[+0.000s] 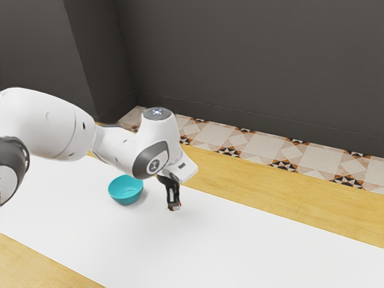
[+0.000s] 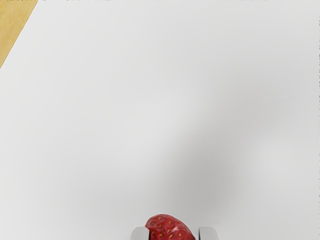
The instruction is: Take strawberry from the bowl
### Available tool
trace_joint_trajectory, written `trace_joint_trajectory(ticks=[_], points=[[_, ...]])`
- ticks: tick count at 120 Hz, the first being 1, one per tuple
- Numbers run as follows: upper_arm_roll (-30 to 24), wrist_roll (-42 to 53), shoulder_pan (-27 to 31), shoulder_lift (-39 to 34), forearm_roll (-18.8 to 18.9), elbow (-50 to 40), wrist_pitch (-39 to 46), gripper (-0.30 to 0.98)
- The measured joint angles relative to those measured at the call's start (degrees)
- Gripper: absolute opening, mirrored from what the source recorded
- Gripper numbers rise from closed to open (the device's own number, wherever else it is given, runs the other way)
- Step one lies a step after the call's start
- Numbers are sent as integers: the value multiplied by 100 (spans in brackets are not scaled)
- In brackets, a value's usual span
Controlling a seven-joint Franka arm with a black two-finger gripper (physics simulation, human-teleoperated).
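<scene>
Strawberry: one (image 2: 169, 229), red, rounded, dotted with seeds; held outside the bowl, toward the exterior view's right.
Tool: one (image 1: 173, 206), black, two-fingered, closed around the strawberry from two sides.
Bowl: one (image 1: 125, 191), turquoise, round, smooth, set upright on the worktop.
Worktop: one (image 1: 252, 246), smooth white, bordered by yellow grained wood.
</scene>
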Motion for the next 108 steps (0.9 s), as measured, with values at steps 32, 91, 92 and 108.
trace_joint_trajectory(ticks=[32, 91, 92, 108], points=[[-5, 63, -109, 113, -193, 11, 42, 25], [352, -664, 449, -550, -94, 2588, -2022, 64], [349, -698, 506, -595, -91, 2618, -2093, 64], [-261, -1245, 1695, -1307, 73, 2759, -3051, 66]])
